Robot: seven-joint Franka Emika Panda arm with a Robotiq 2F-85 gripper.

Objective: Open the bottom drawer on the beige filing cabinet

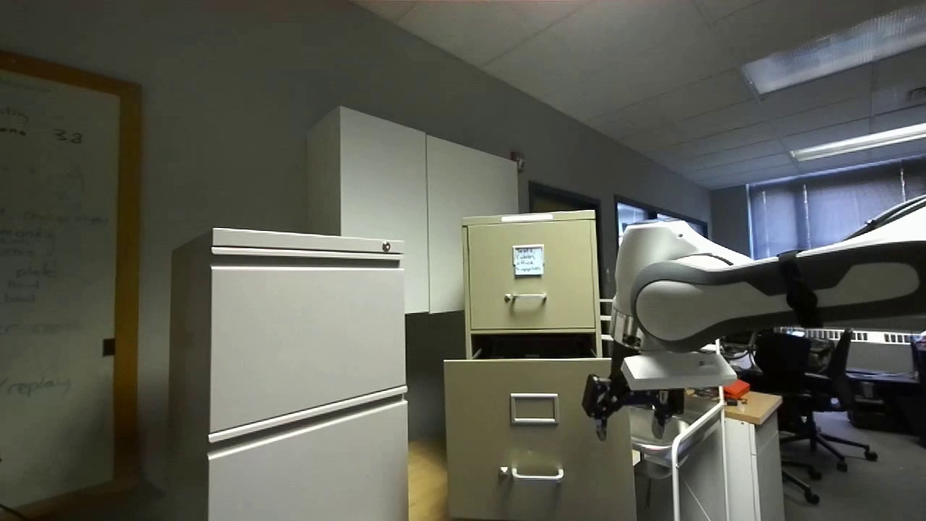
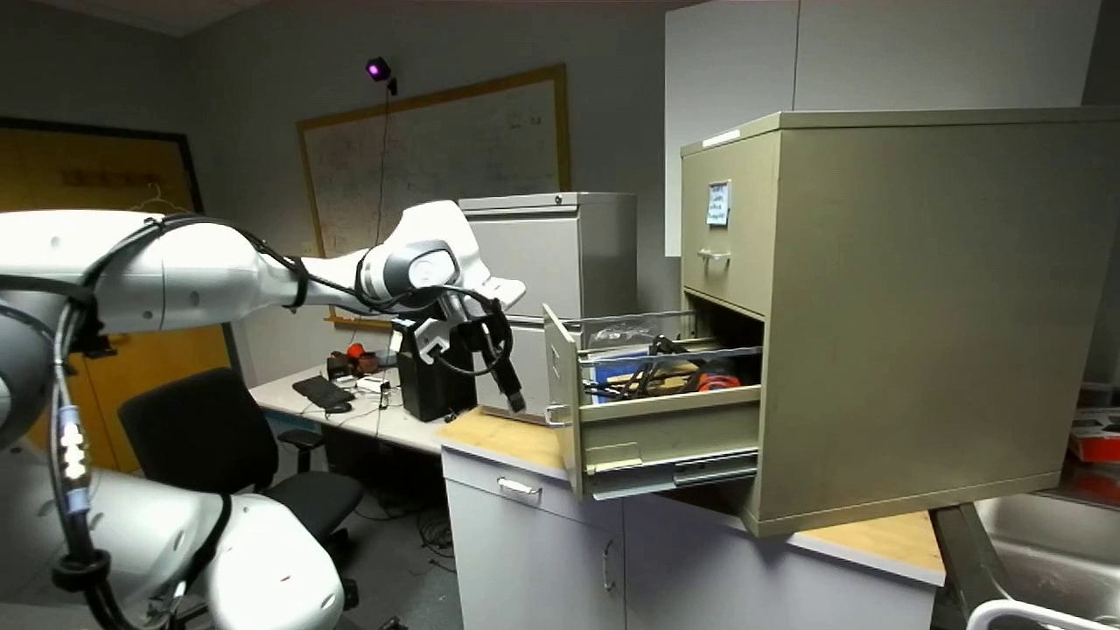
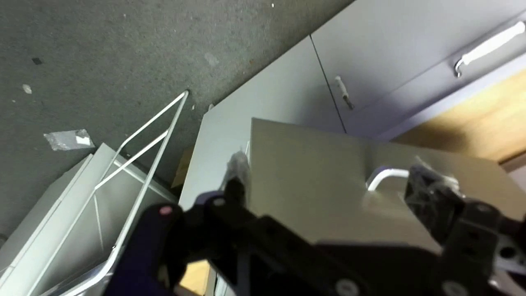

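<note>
Pulling looks done: the bottom drawer [image 1: 535, 443], lower centre of frame, stands open; my end effector [image 1: 630, 430], jaws apart, should back clear.

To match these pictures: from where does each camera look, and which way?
Exterior view: before the beige cabinet, facing its front; arm and gripper at right.
Exterior view: beside it, looking across the open drawer; arm at left.
Wrist view: on the wrist, facing down to drawer, floor; fingers show.
In both exterior views: arm, grey cabinet.
</note>
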